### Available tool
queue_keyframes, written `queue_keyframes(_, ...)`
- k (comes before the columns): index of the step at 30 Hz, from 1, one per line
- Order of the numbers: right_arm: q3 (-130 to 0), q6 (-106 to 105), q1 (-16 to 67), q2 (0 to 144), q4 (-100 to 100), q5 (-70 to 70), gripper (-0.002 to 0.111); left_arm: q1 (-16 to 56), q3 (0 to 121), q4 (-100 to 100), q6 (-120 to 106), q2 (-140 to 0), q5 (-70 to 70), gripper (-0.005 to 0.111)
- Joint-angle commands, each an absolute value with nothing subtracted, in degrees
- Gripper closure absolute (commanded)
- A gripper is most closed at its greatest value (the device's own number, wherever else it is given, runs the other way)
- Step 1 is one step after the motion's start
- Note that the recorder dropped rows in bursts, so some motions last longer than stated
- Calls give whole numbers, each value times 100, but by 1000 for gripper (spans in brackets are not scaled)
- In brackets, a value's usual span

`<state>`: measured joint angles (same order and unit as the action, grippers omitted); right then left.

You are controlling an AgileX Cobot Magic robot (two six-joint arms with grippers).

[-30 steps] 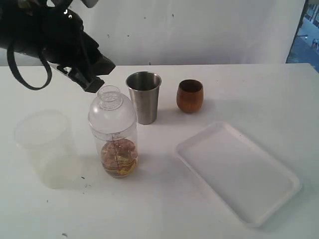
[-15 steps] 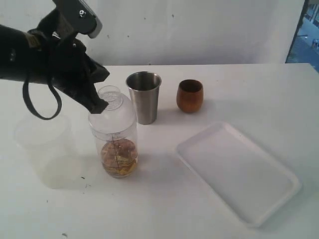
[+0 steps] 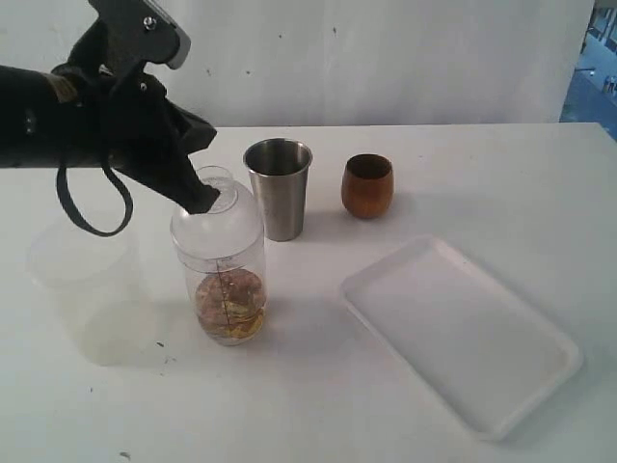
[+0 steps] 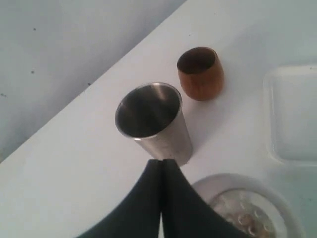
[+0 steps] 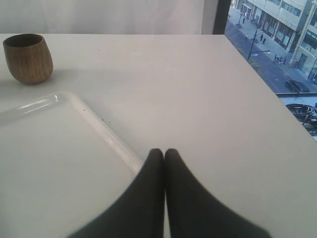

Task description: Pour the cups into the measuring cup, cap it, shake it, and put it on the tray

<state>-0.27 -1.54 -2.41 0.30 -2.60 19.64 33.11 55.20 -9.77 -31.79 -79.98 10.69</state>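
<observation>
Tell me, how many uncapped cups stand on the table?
3, by the exterior view: steel tumbler centre back, wooden cup right of it, frosted plastic cup far left.

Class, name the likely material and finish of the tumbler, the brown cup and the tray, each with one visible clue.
The tumbler looks like metal, probably brushed steel: grey satin sheen, soft reflections. The brown cup looks like wood with a smooth, slightly glossy finish: grain streaks on its side. The tray is probably smooth white plastic: thin moulded rim with a sheen.
</observation>
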Motion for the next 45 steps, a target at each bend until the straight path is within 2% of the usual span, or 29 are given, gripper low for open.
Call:
queue_keyframes(1,0,-133,-284,0,-281,1946,108,3331,5081,-1059,-3138,-8011,525,107)
queue_keyframes(10,0,-133,-284,0,-281,1946,108,3331,4962,-1104,-2882,-7863,-332,107)
queue_keyframes(15,0,-133,-284,0,-281,1946,108,3395,4933,-1191,-2553,-7324,0,107)
queue_keyframes(23,0,-133,-284,0,-281,1946,108,3395,3758,-1311,-1875,-6644,-1888,107)
queue_keyframes(27,0,-133,-284,0,-281,1946,108,3395,3328,-449,-1225,-6597,-2202,107)
queue_keyframes(33,0,-133,-284,0,-281,1946,108,3395,2705,1869,-316,-6597,-3176,107)
queue_keyframes(45,0,-133,-284,0,-281,1946,108,3382,2749,1419,-1104,-7281,-4067,107)
